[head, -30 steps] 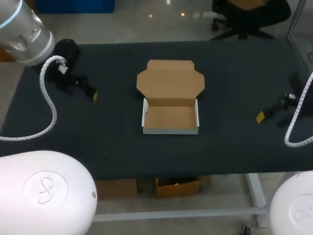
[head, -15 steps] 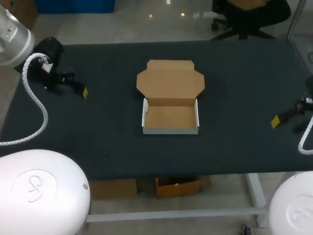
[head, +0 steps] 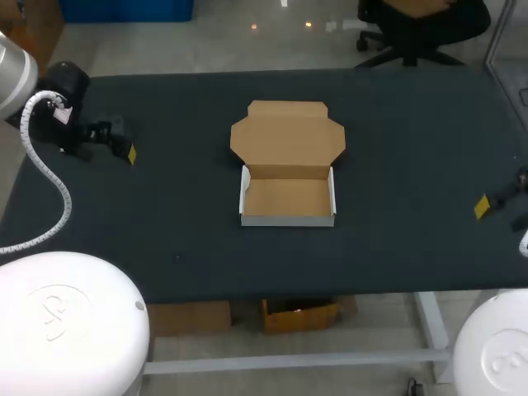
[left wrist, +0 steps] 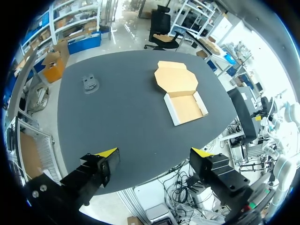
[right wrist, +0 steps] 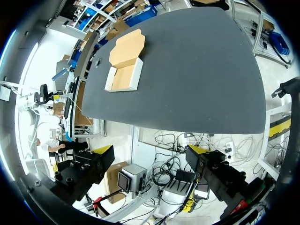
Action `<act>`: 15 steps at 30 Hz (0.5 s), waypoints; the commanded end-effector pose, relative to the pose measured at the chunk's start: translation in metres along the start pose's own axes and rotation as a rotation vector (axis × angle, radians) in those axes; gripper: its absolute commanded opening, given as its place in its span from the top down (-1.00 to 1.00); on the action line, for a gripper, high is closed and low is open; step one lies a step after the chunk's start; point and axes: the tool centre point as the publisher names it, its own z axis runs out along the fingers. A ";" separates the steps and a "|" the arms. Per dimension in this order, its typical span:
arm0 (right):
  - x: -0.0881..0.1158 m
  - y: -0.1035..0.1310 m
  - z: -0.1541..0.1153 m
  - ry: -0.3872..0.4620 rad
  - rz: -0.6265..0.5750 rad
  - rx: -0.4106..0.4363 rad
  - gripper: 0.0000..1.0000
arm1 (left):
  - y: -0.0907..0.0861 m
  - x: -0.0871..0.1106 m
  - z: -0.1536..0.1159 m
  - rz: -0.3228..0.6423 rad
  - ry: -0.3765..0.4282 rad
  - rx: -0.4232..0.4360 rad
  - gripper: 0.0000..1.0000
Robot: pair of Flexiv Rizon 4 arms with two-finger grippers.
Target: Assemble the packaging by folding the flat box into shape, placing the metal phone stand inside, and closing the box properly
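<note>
The box (head: 287, 200) stands folded, white-walled, brown lid (head: 287, 139) lying open.

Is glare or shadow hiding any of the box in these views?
Head view: box evenly lit, table matte, no glare. Left wrist view: box clear, no shadow across it. Right wrist view: the same, box fully lit.

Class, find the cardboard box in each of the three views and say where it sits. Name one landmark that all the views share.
Head view: the box sits open at the middle of the table.
Left wrist view: well ahead of the left claw, across the table.
Right wrist view: far ahead of the right claw, across the table.
Shared landmark: the black table.
</note>
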 end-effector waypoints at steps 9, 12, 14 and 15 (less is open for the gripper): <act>0.000 -0.007 -0.006 0.002 -0.021 -0.003 -1.00 | 0.003 0.001 -0.004 -0.018 -0.002 -0.014 -1.00; 0.001 -0.010 -0.008 0.000 -0.030 -0.013 -1.00 | 0.003 0.003 -0.007 -0.022 -0.003 -0.011 -1.00; 0.001 -0.011 -0.010 -0.003 -0.035 -0.018 -1.00 | 0.004 0.006 -0.008 -0.023 -0.005 -0.008 -1.00; 0.001 -0.012 -0.011 -0.003 -0.036 -0.020 -1.00 | 0.005 0.007 -0.009 -0.022 -0.007 -0.007 -1.00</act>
